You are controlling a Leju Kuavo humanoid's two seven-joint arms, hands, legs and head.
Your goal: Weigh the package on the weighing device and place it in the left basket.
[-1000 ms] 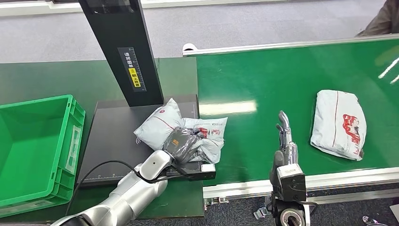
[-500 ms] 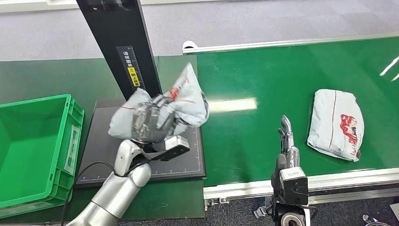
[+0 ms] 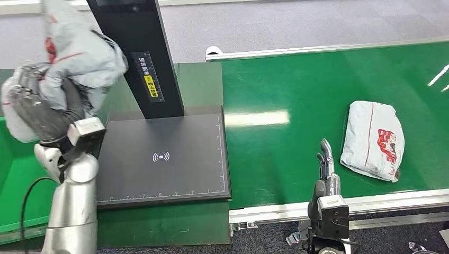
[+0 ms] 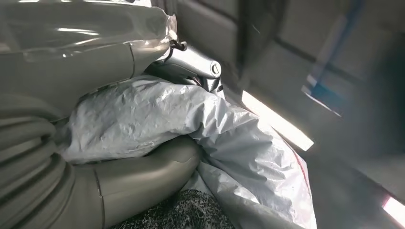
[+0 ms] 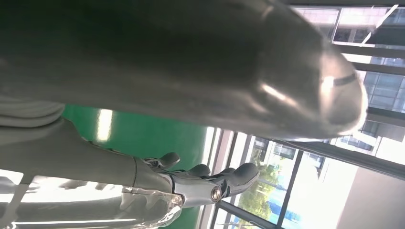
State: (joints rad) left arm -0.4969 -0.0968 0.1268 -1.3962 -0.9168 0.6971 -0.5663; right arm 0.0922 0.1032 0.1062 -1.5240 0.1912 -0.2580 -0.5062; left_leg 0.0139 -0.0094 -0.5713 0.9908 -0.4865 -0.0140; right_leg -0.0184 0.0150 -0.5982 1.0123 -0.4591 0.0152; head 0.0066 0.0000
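My left hand (image 3: 39, 108) grips a grey plastic package (image 3: 79, 50) with red print, raised high over the near edge of the green basket (image 3: 16, 174) at the far left. In the left wrist view the crumpled package (image 4: 224, 138) lies between the thumb and fingers of that hand (image 4: 157, 157). The black weighing plate (image 3: 164, 159) with its white mark is bare. My right hand (image 3: 325, 159) stands upright over the front of the conveyor, fingers extended and holding nothing; the right wrist view shows the same straight hand (image 5: 200, 183).
A black post (image 3: 140, 53) with a yellow label rises behind the weighing plate. A second grey package (image 3: 373, 140) with red print lies on the green conveyor belt (image 3: 317, 90) to the right of my right hand. A silver rail (image 3: 370, 203) edges the belt's front.
My left hand lifted the package off the weighing plate and swung it left and up, over the basket. The package on the belt drifted slightly left. My right hand barely moved.
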